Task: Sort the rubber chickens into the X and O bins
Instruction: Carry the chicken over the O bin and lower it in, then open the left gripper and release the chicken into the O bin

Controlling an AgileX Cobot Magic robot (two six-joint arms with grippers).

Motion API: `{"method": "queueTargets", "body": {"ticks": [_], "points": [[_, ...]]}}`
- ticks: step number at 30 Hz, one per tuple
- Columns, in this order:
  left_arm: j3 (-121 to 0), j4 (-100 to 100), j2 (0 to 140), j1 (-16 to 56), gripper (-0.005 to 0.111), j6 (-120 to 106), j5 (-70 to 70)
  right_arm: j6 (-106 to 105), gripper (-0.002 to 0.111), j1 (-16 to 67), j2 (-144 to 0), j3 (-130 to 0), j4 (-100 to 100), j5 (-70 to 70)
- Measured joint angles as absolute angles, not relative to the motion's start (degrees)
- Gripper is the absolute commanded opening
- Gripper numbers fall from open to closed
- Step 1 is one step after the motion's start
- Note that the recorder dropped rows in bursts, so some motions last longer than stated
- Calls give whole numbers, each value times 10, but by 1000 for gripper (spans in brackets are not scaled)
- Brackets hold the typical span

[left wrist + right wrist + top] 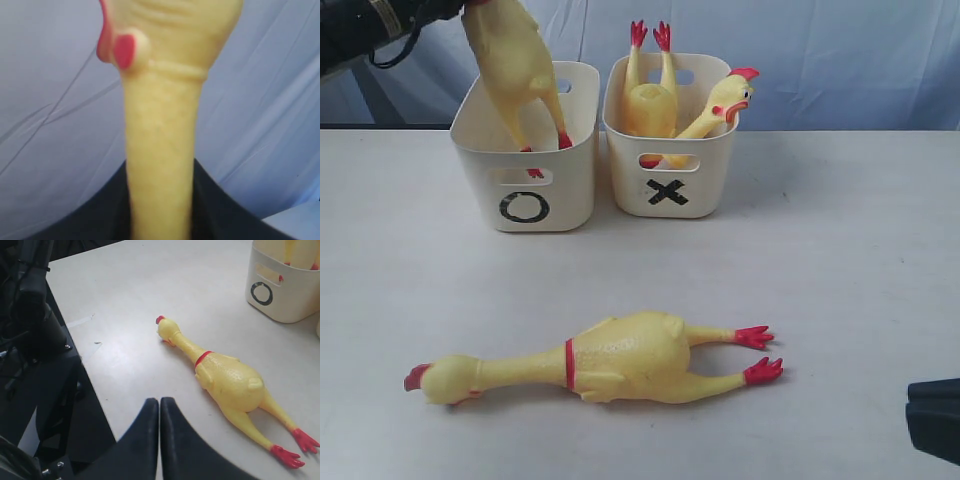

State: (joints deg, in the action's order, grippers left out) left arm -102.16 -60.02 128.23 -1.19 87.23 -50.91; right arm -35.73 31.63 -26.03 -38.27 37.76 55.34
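Closest to the lens, your right claw [935,415] is sitting high over the near corner of the surface [840,260], its fingers pressed together on nothing.

Working from the left, your left claw [160,220] is gripping one rubber chicken [515,60] by the neck. The body is hanging straight below that claw, and the red feet are already dipping inside the rim of the O bin [480,195]. Whether they are touching the bottom cannot be told.

Just beside that tub, the X bin [715,195] is holding a second chicken [655,105], with its feet sticking up and its head poking over the rim.

Nearer you, the third chicken [620,360] is lying flat, well apart from both bins. Its long axis is running crosswise, with the head pointing away from your right claw and the red feet pointing toward it, so the feet are the closest end. A bare gap is separating them from the closed tips.

Your right arm is plainly the nearer one, and the left is busy. Judging from this, you will be opening the right claw first, then reaching past the feet to close across the body or neck, square to that axis.
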Motion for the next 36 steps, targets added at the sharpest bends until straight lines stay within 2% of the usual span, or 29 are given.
{"method": "queueTargets", "body": {"ticks": [12,23,27,28,29,30,32,36], "points": [[-1029,-570,1336,7,0,882,-486,-357,1,316,-260,-383,378,553],[-1029,-642,1341,9,1,957,-445,-357,1,316,-260,-383,378,553],[-1029,-666,1341,9,22,977,-444,-357,1,316,-260,-383,378,553],[-1029,-666,1341,9,29,979,-444,-357,1,316,-260,-383,378,553],[-1029,-666,1341,9,41,979,-444,-357,1,316,-260,-383,378,553],[-1029,-667,1341,9,46,983,-444,-357,1,316,-260,-383,378,553],[-1029,-667,1341,9,54,985,-444,-357,1,316,-260,-383,378,553],[-1030,-667,1341,9,59,986,-444,-357,1,316,-260,-383,378,553]]}}
